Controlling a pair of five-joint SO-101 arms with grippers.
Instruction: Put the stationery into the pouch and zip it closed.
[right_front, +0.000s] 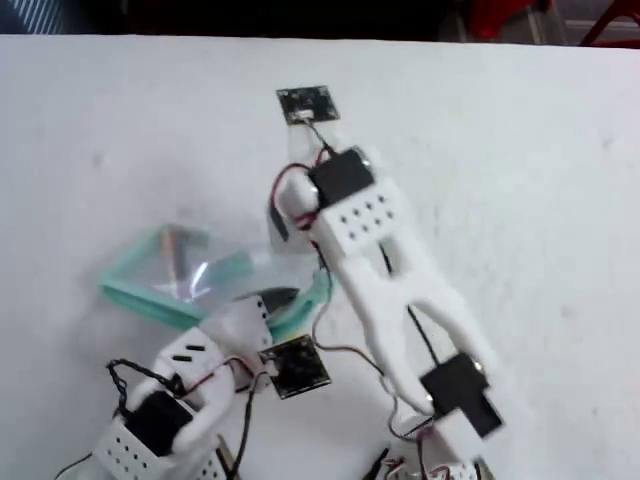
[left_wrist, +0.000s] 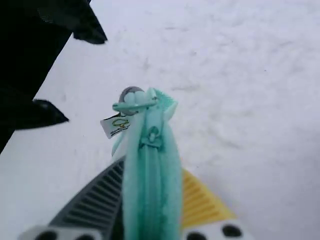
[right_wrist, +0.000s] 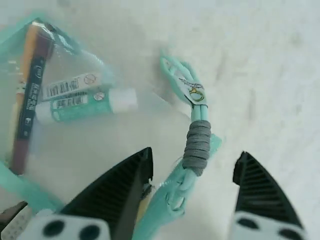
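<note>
Gripper, left (left_wrist: 152, 172): jaws clamped on the teal edge of the pouch (left_wrist: 150, 145); just below centre of the high view.
Gripper, right (right_wrist: 196, 156): jaws apart, grey-wrapped zip pull cord (right_wrist: 198, 142) between them, ungripped.
Pouch: clear with teal trim, left of centre in the high view, on the white table (right_front: 500, 150).
Stationery: dark pen (right_wrist: 30, 95) and teal tube (right_wrist: 85, 107), inside the pouch.

You're at a robotics test bench: a plain white surface (right_front: 540, 150) carrying two white plastic arms (right_front: 385, 265) with loose red and black wires (right_front: 279, 185) and bare square circuit boards (right_front: 307, 103).
</note>
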